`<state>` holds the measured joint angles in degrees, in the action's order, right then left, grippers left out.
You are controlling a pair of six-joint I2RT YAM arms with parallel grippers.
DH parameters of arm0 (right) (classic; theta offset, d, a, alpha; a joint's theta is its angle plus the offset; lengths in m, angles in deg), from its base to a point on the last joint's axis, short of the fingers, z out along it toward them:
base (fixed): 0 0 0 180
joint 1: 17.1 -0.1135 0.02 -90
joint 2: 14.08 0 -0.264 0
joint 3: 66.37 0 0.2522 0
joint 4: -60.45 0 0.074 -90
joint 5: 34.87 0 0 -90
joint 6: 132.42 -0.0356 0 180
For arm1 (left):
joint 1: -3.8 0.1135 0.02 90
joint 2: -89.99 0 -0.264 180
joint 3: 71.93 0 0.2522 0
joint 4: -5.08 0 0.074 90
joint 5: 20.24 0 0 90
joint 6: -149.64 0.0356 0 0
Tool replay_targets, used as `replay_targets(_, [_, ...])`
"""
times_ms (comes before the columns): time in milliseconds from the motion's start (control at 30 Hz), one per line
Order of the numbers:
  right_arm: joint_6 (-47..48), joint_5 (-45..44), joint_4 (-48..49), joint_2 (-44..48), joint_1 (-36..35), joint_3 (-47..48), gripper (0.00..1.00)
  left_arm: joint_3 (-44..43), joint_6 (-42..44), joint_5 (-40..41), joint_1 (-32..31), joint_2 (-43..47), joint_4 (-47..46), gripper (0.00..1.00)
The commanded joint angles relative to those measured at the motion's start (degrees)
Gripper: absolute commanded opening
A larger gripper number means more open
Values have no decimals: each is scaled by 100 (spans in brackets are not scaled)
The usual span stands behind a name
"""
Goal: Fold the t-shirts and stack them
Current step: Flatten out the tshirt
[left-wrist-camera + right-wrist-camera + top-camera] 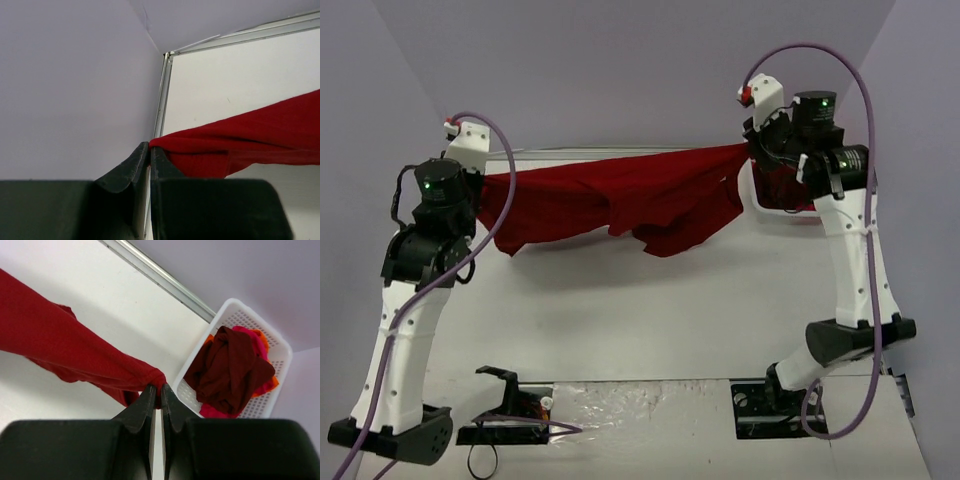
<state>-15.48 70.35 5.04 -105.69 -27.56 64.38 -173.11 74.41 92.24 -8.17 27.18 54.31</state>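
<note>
The left end effector (149, 148) is closed, its two dark fingers pressed together on a pinch of dark red cloth at one end of a t-shirt (620, 200). The right end effector (156, 388) is closed in the same way, with the opposite end of the same t-shirt bunched between its tips. The garment is stretched between the two grips as a long band above the far half of the surface (620, 320), running from near the far left corner toward the far right corner. Its upper edge is pulled fairly taut and rises a little toward the right grip. Below that edge the cloth hangs in loose folds, and the deepest drape is right of the middle. From the overhead view I cannot tell whether the lowest fold touches the surface. Both arms are raised and reach away from the near edge, one on either side of the cloth. Beyond the right end effector, a white mesh basket (235, 315) sits in the far right corner of the surface. It holds a heap of more shirts (230, 365), dark red on top with pink and orange showing at the sides. A pale metal strip borders the far edge of the surface where it meets the lilac walls.
</note>
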Motion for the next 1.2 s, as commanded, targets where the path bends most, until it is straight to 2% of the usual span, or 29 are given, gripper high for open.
replay_targets(0, [-48,-116,-19,591,61,-264,0,-135,-9,116,54,506,83,2])
replay_targets(200, [-92,-107,-19,1478,61,-572,0,-548,-9,11,63,822,382,2])
replay_targets(400, [-57,-519,227,1490,61,-791,0,-408,97,-7,72,647,251,3])
replay_targets(600, [-31,-679,491,884,79,-1142,0,556,97,-472,54,208,-171,3])
replay_targets(800, [-75,-432,798,487,79,-2002,0,1525,290,-1447,-42,-644,-364,2])
replay_targets(933, [-136,-319,1000,258,79,-2381,0,2209,492,-1405,-392,-1171,-707,2])
replay_targets(1167, [-163,-204,1097,-207,79,-2541,0,2606,685,-1316,-1000,-1647,-831,2])
